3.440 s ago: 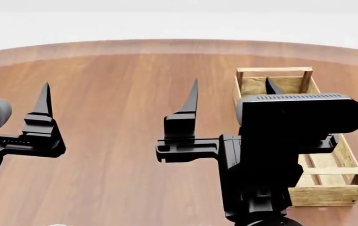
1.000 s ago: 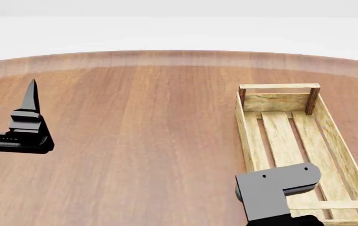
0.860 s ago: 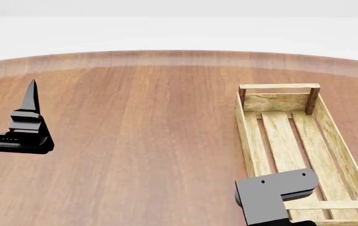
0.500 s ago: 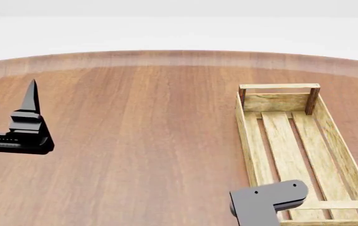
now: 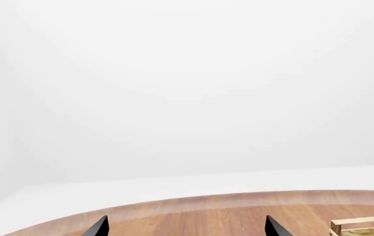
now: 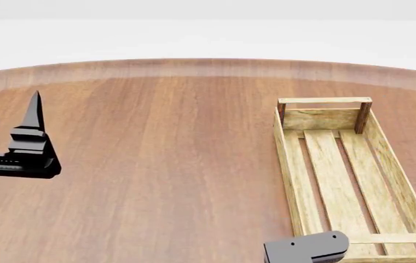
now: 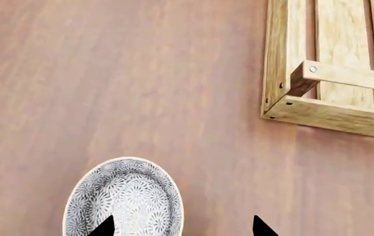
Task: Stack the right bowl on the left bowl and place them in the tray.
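Observation:
A grey-white bowl (image 7: 124, 194) with a leaf pattern sits on the wooden table, left of the tray's near corner (image 7: 285, 101). I cannot tell which of the two bowls it is, and the other is out of view. My right gripper (image 7: 181, 227) hangs open over it, one tip above the bowl's inside and the other above bare table. The light-wood tray (image 6: 288, 164) lies empty at the right of the head view. My left gripper (image 5: 185, 228) is open and holds nothing. One of its fingers (image 6: 35, 112) points up at the far left.
The round wooden table (image 6: 164, 153) reaches its far edge near the top of the head view. A grey link of my right arm (image 6: 306, 249) shows at the bottom edge beside the tray. A corner of the tray (image 5: 364, 223) shows in the left wrist view.
My right arm has dropped: its open gripper stood before the tray, and now only a grey link sinks toward the bottom edge. The left gripper has barely moved.

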`<state>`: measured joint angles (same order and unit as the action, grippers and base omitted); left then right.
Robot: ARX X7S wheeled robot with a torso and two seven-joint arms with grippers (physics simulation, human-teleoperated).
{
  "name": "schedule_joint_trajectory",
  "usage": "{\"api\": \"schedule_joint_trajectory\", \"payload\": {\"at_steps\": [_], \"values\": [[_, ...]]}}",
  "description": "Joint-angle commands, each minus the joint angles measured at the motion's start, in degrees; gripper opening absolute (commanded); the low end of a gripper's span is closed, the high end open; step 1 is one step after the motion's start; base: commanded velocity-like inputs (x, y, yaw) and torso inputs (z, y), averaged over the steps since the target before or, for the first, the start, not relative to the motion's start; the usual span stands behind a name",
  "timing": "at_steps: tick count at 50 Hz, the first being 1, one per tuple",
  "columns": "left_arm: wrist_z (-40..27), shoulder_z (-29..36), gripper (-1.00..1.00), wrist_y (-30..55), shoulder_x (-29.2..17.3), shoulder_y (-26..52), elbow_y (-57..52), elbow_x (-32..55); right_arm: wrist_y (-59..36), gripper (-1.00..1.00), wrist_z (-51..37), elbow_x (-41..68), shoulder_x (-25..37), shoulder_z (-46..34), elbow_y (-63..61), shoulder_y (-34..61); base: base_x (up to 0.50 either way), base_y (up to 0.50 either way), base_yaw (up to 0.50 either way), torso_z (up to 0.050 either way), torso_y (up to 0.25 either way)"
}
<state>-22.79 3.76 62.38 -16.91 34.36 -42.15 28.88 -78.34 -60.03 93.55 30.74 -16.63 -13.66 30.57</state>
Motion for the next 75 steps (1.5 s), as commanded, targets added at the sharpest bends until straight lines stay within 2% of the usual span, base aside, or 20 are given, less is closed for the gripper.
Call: {"api": "schedule_joint_trajectory", "payload": {"at_steps": [1, 17, 60, 75], "values": [[-0.2, 0.2, 1.00, -0.5, -0.1, -0.2, 0.2, 0.2, 1.3, 1.00, 3.9, -3.8, 0.2, -1.2, 1.4, -1.0, 0.00, 0.00, 0.00, 0.000, 0.000], [-0.6, 0.5, 1.00, -0.5, -0.4, -0.5, -0.1, 0.6, 5.0, 1.00, 14.0, -13.5, -0.9, -6.1, 7.8, -1.3, 0.00, 0.00, 0.00, 0.000, 0.000], [-1.5, 0.6, 1.00, -1.0, -1.2, -0.8, -0.1, 1.5, 11.1, 1.00, 23.6, -21.5, -2.5, -12.0, 16.3, -2.0, 0.00, 0.00, 0.00, 0.000, 0.000], [-1.6, 0.6, 1.00, -1.8, -1.6, -1.5, 0.3, 1.7, 12.1, 1.00, 24.3, -22.2, -2.7, -12.7, 17.5, -2.0, 0.00, 0.00, 0.00, 0.000, 0.000]]}}
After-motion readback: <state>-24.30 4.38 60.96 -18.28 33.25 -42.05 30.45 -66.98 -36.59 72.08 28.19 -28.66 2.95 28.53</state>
